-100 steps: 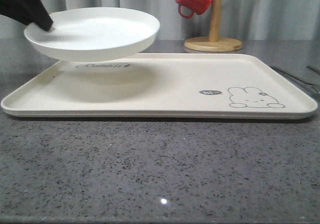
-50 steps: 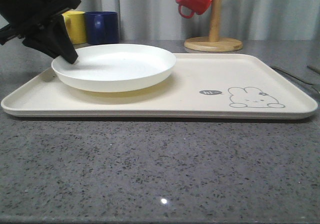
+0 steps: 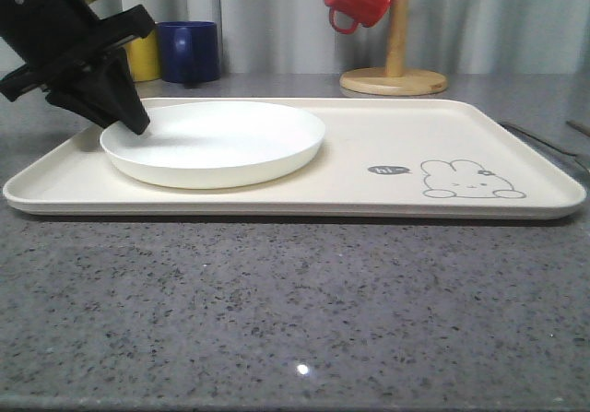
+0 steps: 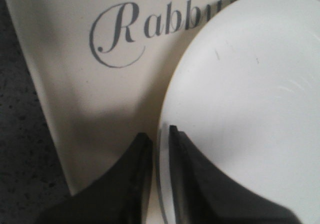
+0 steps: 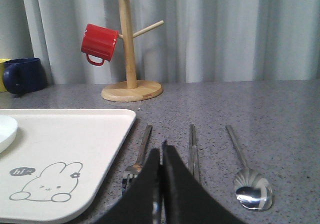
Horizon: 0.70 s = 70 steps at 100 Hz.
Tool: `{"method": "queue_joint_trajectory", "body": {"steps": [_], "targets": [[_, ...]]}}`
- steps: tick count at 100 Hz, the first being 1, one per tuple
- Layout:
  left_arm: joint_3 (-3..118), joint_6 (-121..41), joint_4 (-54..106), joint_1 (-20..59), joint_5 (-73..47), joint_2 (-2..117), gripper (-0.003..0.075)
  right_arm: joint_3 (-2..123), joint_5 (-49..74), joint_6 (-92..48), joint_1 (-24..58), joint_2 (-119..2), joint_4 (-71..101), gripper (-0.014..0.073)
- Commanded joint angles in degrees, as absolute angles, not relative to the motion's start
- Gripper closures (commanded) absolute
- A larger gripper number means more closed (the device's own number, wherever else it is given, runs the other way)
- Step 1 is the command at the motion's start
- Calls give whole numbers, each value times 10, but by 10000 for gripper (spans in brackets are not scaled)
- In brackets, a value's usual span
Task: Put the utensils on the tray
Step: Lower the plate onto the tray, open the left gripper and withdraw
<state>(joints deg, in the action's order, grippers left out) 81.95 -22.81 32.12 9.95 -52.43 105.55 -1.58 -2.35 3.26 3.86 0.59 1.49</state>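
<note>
Fingers of the left gripper (image 4: 156, 139) pinch the rim of the round shallow white plate (image 3: 214, 140), one inside and one outside, and the plate sits on the left half of the large cream rectangular tray (image 3: 369, 200) with its grey rabbit drawing. Beside it runs the script "Rabbit" lettering (image 4: 150, 28). The right gripper (image 5: 161, 156) is pressed together with nothing between its tips, above the grey speckled tabletop (image 5: 280, 119) just off the tray's right edge. Beyond its tips lie a slim silver fork (image 5: 138, 156), flat metal chopsticks (image 5: 193, 151) and a long-handled spoon (image 5: 248, 174), side by side.
</note>
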Motion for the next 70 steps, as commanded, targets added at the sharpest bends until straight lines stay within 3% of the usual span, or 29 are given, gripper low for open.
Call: {"method": "queue_joint_trajectory", "body": {"steps": [1, 12, 48, 70], "targets": [[840, -226, 344, 104, -520, 1026, 465, -5, -72, 29, 36, 16, 13, 661], [849, -226, 344, 104, -520, 1024, 397, -5, -72, 29, 36, 16, 13, 661], [847, -226, 338, 97, -452, 941, 397, -5, -72, 29, 36, 16, 13, 661], [774, -225, 295, 81, -389, 836, 399, -5, -72, 29, 36, 16, 13, 661]]}}
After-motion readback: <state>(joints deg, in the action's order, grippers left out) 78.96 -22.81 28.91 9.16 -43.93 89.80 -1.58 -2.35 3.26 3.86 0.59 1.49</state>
